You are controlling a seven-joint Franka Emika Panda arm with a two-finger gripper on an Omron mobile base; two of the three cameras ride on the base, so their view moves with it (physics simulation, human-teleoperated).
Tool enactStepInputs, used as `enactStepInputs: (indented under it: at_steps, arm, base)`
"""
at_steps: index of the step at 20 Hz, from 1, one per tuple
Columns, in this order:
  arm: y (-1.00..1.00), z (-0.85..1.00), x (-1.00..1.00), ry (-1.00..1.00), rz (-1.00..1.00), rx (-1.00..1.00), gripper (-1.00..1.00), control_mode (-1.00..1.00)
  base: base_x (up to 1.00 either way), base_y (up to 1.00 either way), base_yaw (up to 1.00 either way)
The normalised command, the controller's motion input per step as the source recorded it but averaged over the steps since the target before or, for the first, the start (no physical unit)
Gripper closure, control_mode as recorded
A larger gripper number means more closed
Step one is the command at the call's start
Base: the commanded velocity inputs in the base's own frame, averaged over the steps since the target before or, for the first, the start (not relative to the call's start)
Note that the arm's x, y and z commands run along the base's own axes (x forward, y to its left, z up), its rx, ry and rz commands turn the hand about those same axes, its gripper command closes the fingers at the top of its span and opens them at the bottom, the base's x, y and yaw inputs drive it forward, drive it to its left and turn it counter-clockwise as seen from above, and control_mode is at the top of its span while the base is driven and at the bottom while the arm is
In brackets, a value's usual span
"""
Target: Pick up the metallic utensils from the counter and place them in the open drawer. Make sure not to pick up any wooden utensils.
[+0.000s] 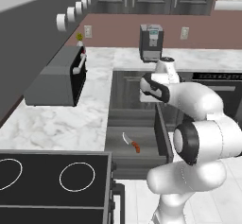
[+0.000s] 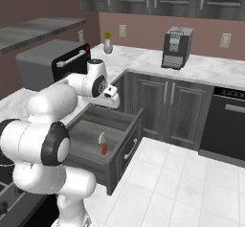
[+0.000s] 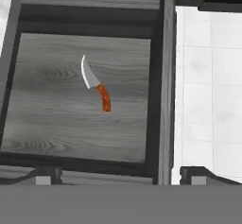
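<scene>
A metallic knife with a silver blade and orange-brown handle lies flat on the grey wood-grain floor of the open drawer. The same knife rests near the drawer's middle in both base views. My gripper hangs above the drawer, pointing down into it, open and holding nothing. Its fingertips stand wide apart over the drawer's near edge. My hand is well above the knife, not touching it. White marble counter runs to the left of the drawer.
A grey toaster oven sits on the counter at left and a coffee machine at the back. The black stovetop is in front. The drawer's pulled-out front juts over the white tile floor. A dishwasher stands at right.
</scene>
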Motion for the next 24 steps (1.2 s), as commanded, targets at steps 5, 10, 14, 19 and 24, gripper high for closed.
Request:
enactStepInputs:
  at_steps: [5, 10, 14, 19, 24]
  arm:
    - [0.00, 0.64, -1.00, -0.21, 0.00, 0.00, -1.00, -1.00]
    - [-0.03, 0.43, -1.00, -0.19, 0.00, 0.00, -1.00, -1.00]
    - [-0.12, 0.34, -0.92, -0.13, 0.00, 0.00, -1.00, -1.00]
    - [0.00, 0.01, -0.09, -0.02, 0.00, 0.00, -1.00, -1.00]
    - [0.00, 0.00, 0.00, 0.00, 0.00, 0.00, -1.00, -1.00]
  base:
    - [0.00, 0.00, 0.00]
    - [0.00, 0.00, 0.00]
    - [0.00, 0.00, 0.00]
    - [0.00, 0.00, 0.00]
    - [0.00, 0.00, 0.00]
